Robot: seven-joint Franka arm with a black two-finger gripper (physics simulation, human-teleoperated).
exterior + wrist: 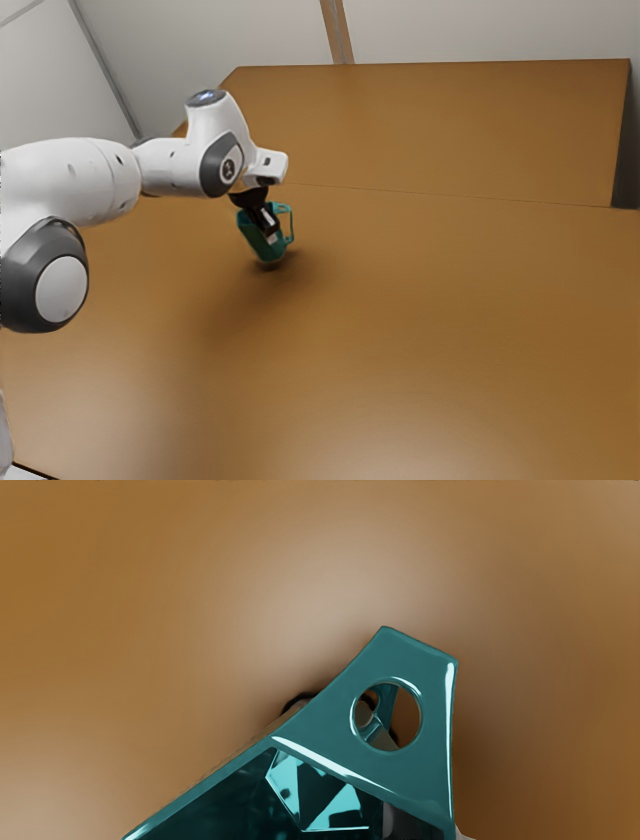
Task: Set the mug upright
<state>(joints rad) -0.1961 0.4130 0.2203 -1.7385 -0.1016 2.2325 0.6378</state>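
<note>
Exterior view: one white jointed arm (82,178) with dark grey joint covers enters from the exterior view's left, ending in a black two-finger gripper (268,228) at a glossy teal mug (258,236). The mug is tilted, neither upright nor flat on its side. Its mouth end leans toward the exterior view's left, its base end is low over the brown, smooth table (400,330), and its teal handle (290,225) is toward the exterior view's right. Dark shadow under the base; contact with the table cannot be told. Position: near the thin seam across the brown surface, well apart from the table corner at the exterior view's lower left.

Wrist view: adds the mug's inside, dark teal with bright angular facets, and a round hole in the flat, broad upper part of the handle. A lower part of the handle is visible through that hole. One finger is inside the mouth, the other just outside the wall; fingers read as pinching the mug's wall near the handle.

Count: mug, 1; handle, 1; arm, 1; gripper, 1, with 2 fingers; table, 1.
</note>
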